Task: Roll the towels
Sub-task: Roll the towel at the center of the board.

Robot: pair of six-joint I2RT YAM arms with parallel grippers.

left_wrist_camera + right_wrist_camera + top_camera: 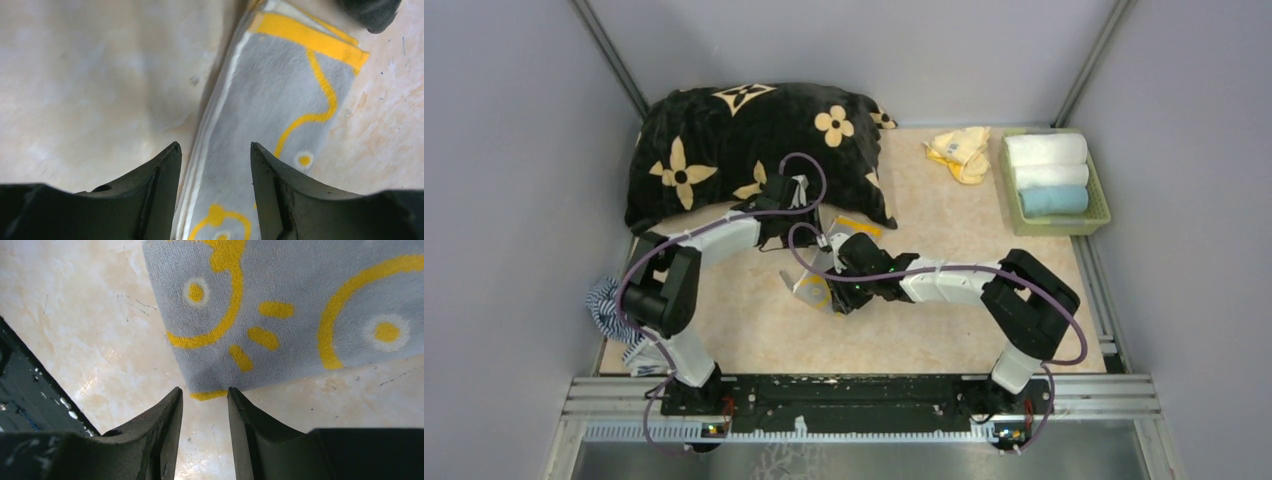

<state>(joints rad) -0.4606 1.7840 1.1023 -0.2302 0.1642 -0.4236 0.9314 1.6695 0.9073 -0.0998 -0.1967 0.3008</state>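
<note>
While left fingers (160, 175) and right fingers (165, 415) stand apart, grey towel (270, 100) lies below.

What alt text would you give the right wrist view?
The right gripper, its fingers slightly apart, frames the near corner of a flat gray towel patterned with yellow loops and dots. The towel lies on a pale marbled tabletop.

pillow (754, 150) back left, basket (1056, 226) back right holding rolled towels (1046, 172), flat towel (809, 292) centre
</note>
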